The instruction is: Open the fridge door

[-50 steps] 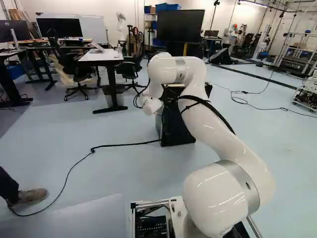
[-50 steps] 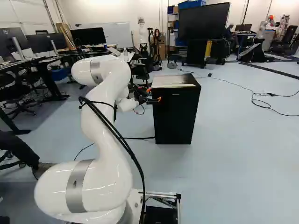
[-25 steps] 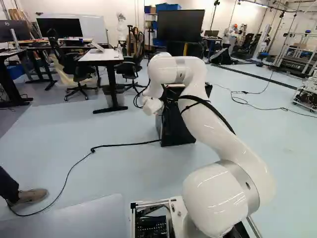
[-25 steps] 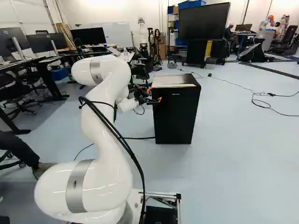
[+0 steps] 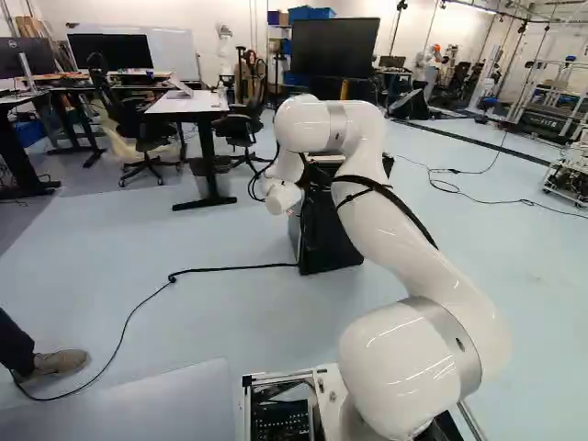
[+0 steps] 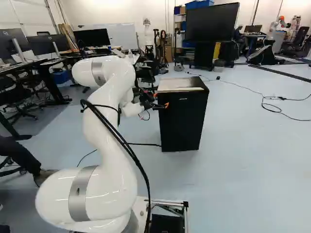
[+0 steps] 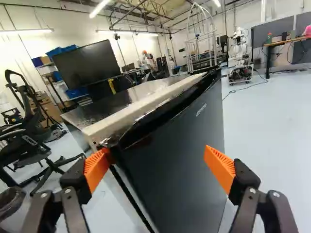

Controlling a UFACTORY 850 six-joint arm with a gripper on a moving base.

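Pale blue floor (image 6: 252, 155) spreads through a large workroom, with the fridge (image 6: 183, 124) standing on it ahead of the base, right of the arm (image 6: 99, 121) in the right base view. The jaws stand wide at the fridge's upper front corner, with nothing gripped between them. One orange pad (image 7: 96, 170) is at the corner beside the seam (image 7: 129, 194) on the fridge's side, seemingly against it; the other pad (image 7: 221, 167) is out in front of the door (image 7: 180, 160). Whether the seam has parted at all I cannot tell; any gap would be slight.

Judging from that, the reach is done and the opening itself is nearly all left: working a fingertip behind the door's edge, drawing it outward, then swinging it well clear. A pad could slip off the smooth corner, or the whole fridge could shift instead. Beyond, a black cable (image 5: 230, 268) lies near its foot, and farther off are a white-topped desk (image 5: 186, 104) and a big screen (image 6: 212, 23).
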